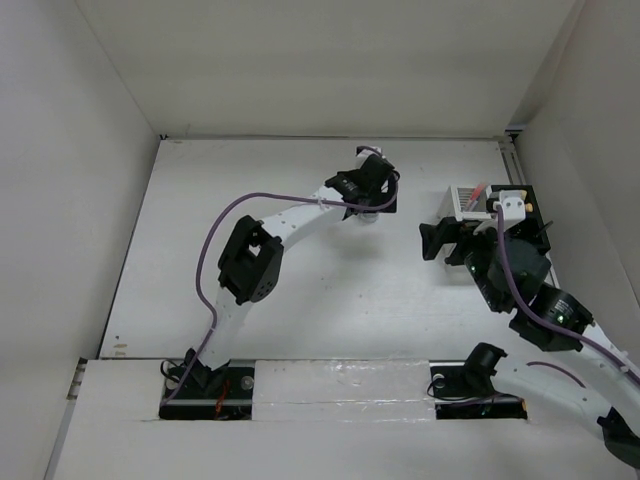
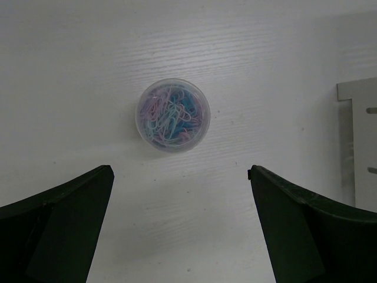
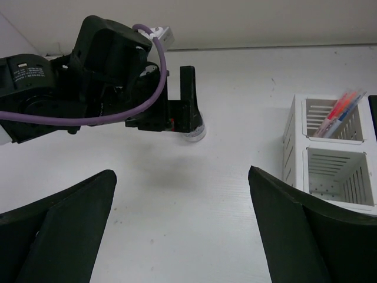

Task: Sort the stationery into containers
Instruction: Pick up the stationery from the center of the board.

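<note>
One small clear round plastic tub of pastel paper clips (image 2: pixel 174 115) stands on the white tabletop (image 2: pixel 265 71) beneath the released left claw (image 2: pixel 179 171). Likely light, rigid, slick-walled: grip across its diameter. The right claw (image 3: pixel 181 172) hangs released too.

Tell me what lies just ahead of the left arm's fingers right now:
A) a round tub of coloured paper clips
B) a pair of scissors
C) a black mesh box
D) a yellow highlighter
A: the left wrist view shows a clear round tub of pink and blue paper clips standing on the table, untouched, beyond the wide-open left fingers.
</note>
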Robot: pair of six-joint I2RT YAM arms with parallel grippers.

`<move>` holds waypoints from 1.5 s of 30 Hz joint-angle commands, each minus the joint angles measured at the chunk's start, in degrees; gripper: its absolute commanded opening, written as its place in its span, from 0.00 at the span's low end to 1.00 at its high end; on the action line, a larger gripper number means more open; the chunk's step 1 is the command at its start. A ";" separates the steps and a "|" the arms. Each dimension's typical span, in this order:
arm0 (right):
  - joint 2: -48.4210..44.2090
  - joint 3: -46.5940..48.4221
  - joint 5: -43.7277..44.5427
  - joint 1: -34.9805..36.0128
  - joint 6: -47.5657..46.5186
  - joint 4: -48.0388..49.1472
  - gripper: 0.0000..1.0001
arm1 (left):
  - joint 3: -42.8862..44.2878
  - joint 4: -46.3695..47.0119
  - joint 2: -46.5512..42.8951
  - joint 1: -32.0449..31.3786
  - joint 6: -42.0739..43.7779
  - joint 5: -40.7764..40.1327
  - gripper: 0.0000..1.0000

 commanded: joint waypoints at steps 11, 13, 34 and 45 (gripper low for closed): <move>2.94 -0.38 0.64 0.23 0.26 2.13 1.00 | -8.84 3.82 -7.35 -0.12 0.97 -1.64 1.00; 3.65 -0.91 -0.66 -0.47 0.27 3.88 1.00 | -10.69 3.12 -9.55 -0.12 0.44 -3.84 1.00; 55.48 24.72 -32.40 -23.68 -6.68 10.84 1.00 | -29.68 -18.32 -50.24 3.66 -15.11 -22.56 1.00; 75.19 37.14 -31.88 -24.21 -7.73 6.88 1.00 | -42.31 -20.44 -68.25 4.18 -9.84 -25.73 1.00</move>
